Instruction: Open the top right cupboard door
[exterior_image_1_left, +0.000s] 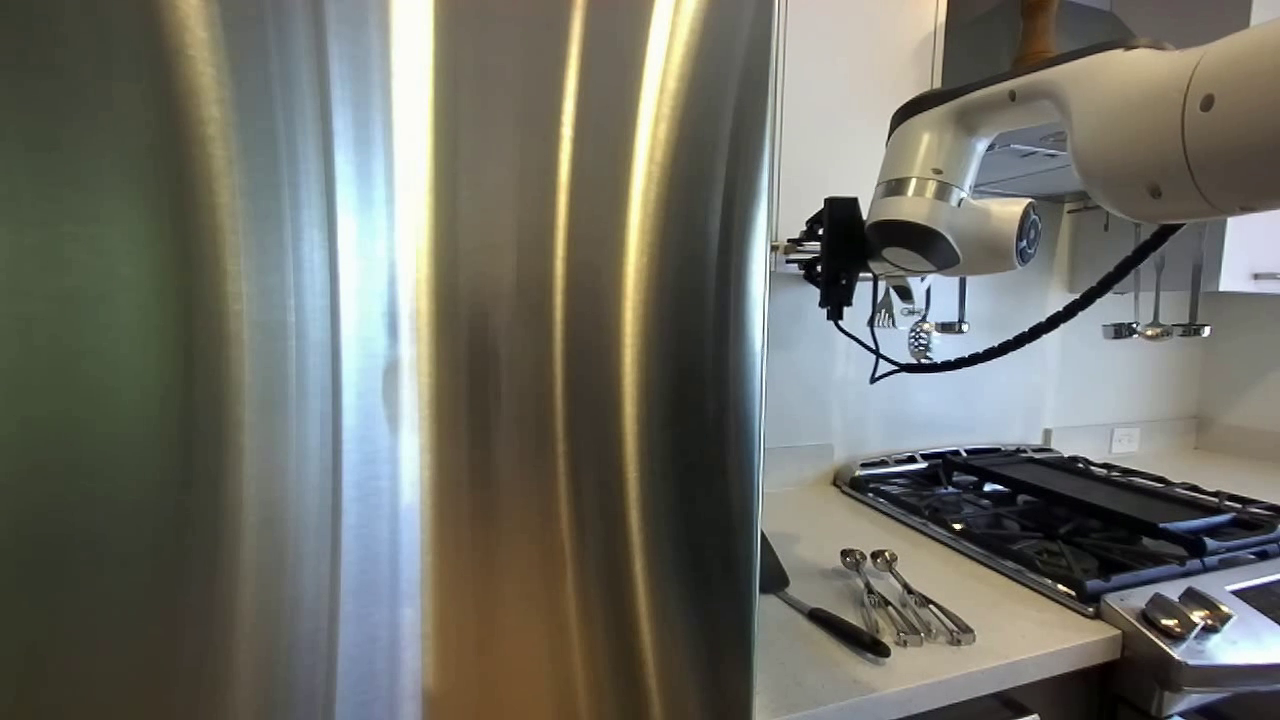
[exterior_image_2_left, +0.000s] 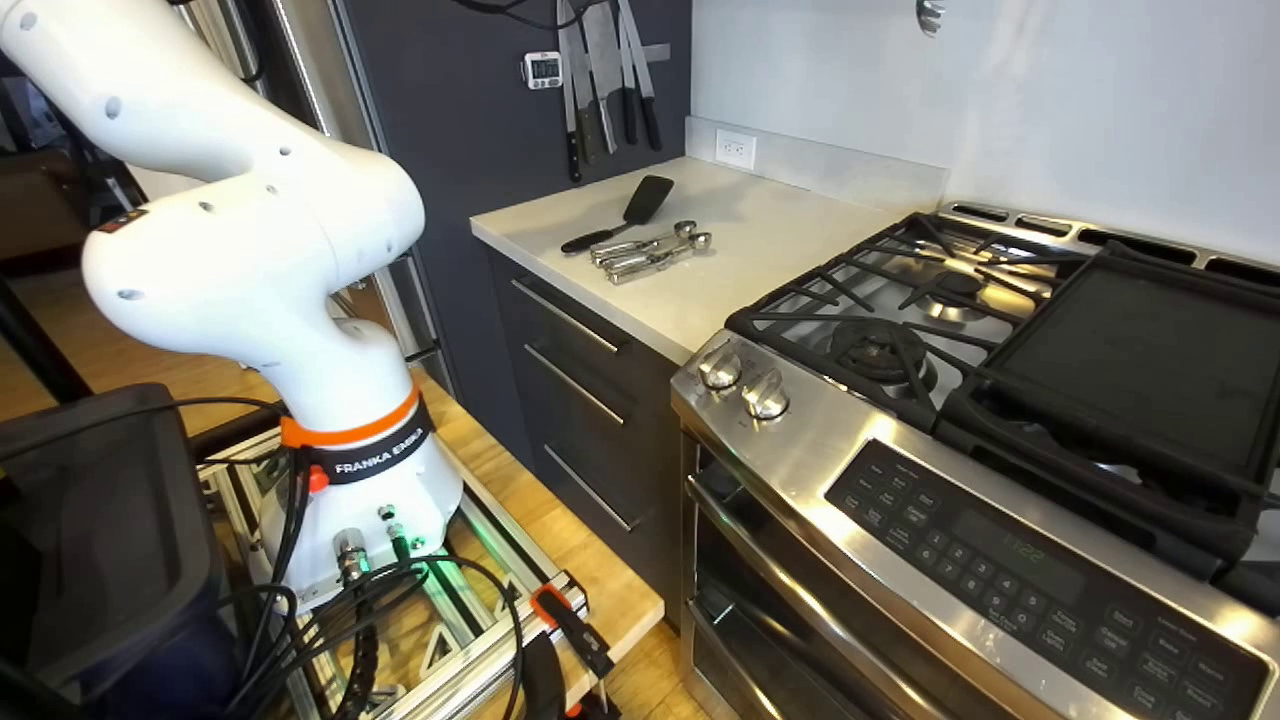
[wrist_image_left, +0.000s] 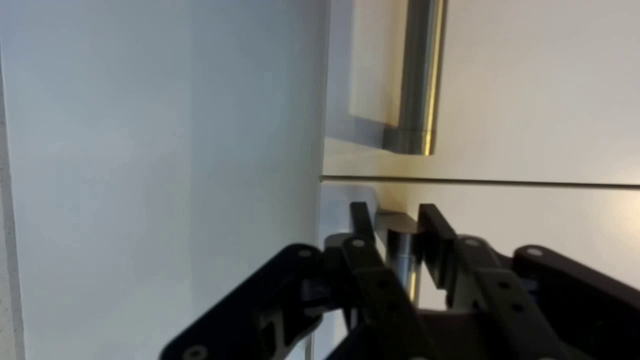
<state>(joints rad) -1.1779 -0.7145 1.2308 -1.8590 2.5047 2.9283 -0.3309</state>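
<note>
In the wrist view, two flat cream-white cupboard panels meet at a thin dark seam. Each carries a metal bar handle. I take the lower panel (wrist_image_left: 565, 235) as the top right cupboard door; it looks shut. My gripper (wrist_image_left: 393, 212) has its fingers on either side of the end of that panel's handle (wrist_image_left: 402, 244). A gap shows between the left finger and the bar; the right finger is close to it, and touching cannot be told. In an exterior view, the gripper (exterior_image_1_left: 790, 251) is at the bottom edge of a cream-white cupboard panel (exterior_image_1_left: 855, 110), partly hidden by the fridge.
The upper panel (wrist_image_left: 540, 90) has its own handle (wrist_image_left: 420, 75). A stainless-steel fridge door (exterior_image_1_left: 480, 360) fills much of an exterior view. Below are the stove (exterior_image_1_left: 1060, 510), a counter with a spatula (exterior_image_2_left: 648, 200) and scoops (exterior_image_2_left: 650, 258). Utensils (exterior_image_1_left: 1157, 300) hang behind the arm.
</note>
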